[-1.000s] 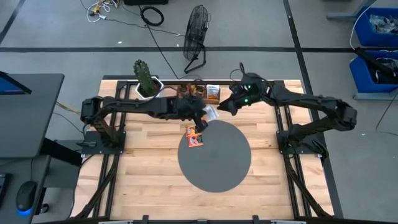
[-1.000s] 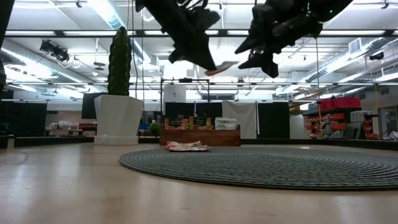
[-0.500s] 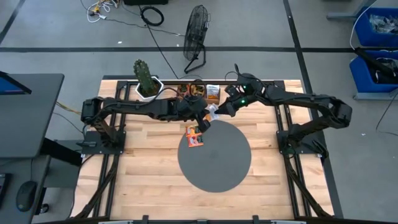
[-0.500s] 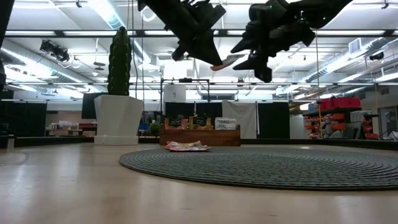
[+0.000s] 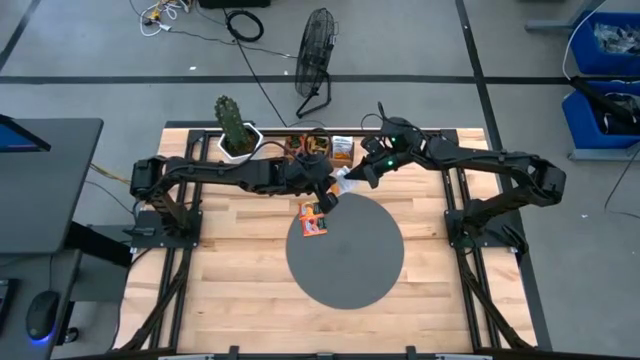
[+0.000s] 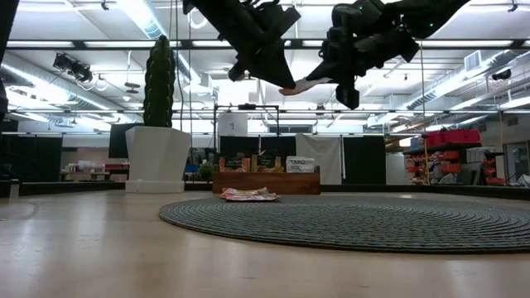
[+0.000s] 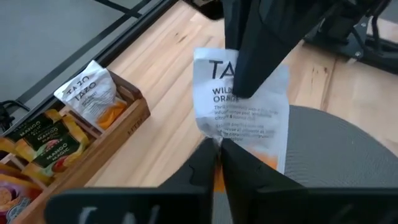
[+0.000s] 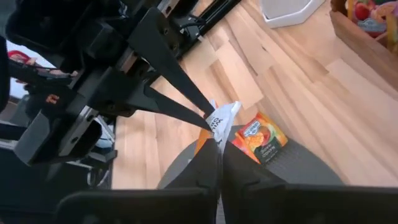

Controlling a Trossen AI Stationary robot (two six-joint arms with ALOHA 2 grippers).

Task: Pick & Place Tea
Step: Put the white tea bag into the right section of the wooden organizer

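Observation:
A white and orange tea sachet (image 7: 244, 109) hangs in the air over the far edge of the grey disc (image 5: 345, 255). My left gripper (image 5: 329, 189) is shut on one end of it. My right gripper (image 5: 352, 177) is shut on the opposite end. In the low view the sachet (image 6: 301, 85) spans the two grippers, well above the table. Another orange and red sachet (image 5: 313, 220) lies flat on the disc's left edge. More sachets stand in the wooden tray (image 5: 318, 147) at the table's far edge. My left gripper pinches the sachet's edge (image 7: 217, 144) between its two fingers, slanting down from the table's left. The sachet is lifted clear and lies nearly level. My right gripper pinches the opposite end (image 8: 219, 127) between its two fingers (image 7: 258, 50), slanting down from the table's right. That end is also clear of the disc.
A cactus in a white pot (image 5: 235, 128) stands at the table's far left, beside the tray. The disc covers the table's middle, with bare wood (image 5: 230, 290) to its left and near side. A fan (image 5: 316, 55) stands on the floor beyond the table.
My right gripper has gone a little toward the table's left, up to the sachet's free end, and has shut on it. My left gripper has kept its hold and risen slightly. The sachet has stayed in the air.

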